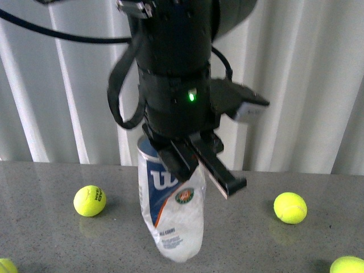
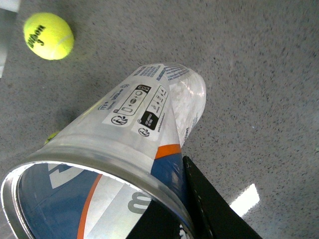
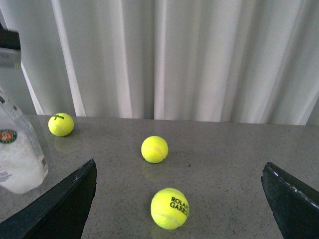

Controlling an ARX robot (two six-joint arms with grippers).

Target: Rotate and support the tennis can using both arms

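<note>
Left gripper [image 1: 205, 173] is clamping the can [image 1: 173, 222] by the wall at its open rim and is holding it tilted, label facing the front camera, closed end down by the grey table [image 1: 45, 239]; whether that end is touching, I cannot tell. Right gripper [image 3: 178, 167] is hanging off to the can's side with its fingers spread wide on nothing, facing three yellow balls [image 3: 154, 149] lying apart on the table before a white curtain [image 3: 199, 59].

The tennis can [image 1: 170, 210] tilts over the tabletop's [image 1: 45, 244] middle. Two balls lie left of it, a third ball [image 1: 290, 207] right, and a fourth ball [image 1: 348, 265] further right, nearer the front edge.
</note>
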